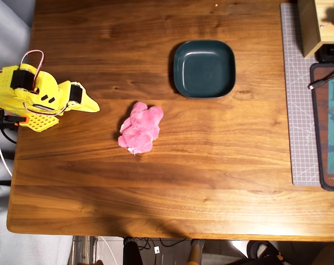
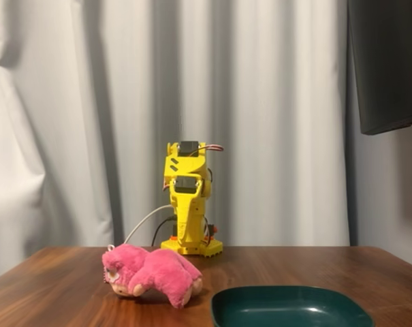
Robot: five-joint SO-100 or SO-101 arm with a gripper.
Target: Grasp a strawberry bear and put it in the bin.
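Note:
The strawberry bear (image 1: 141, 128) is a fluffy hot-pink plush lying on its side near the middle of the wooden table; in the fixed view (image 2: 152, 271) its face points left. The bin (image 1: 204, 68) is an empty dark teal square dish to the upper right of the bear in the overhead view, and at the front right in the fixed view (image 2: 291, 308). My yellow gripper (image 1: 94, 106) is folded back at the table's left edge with its jaws together and nothing in them, well left of the bear. The arm (image 2: 187, 204) stands behind the bear in the fixed view.
A grey cutting mat (image 1: 298, 99) runs along the right side of the table, with a light wooden box (image 1: 317, 25) and a dark framed pad (image 1: 328, 127) on it. A white cable (image 1: 2, 149) hangs off the left edge. White curtains (image 2: 69, 122) hang behind the table.

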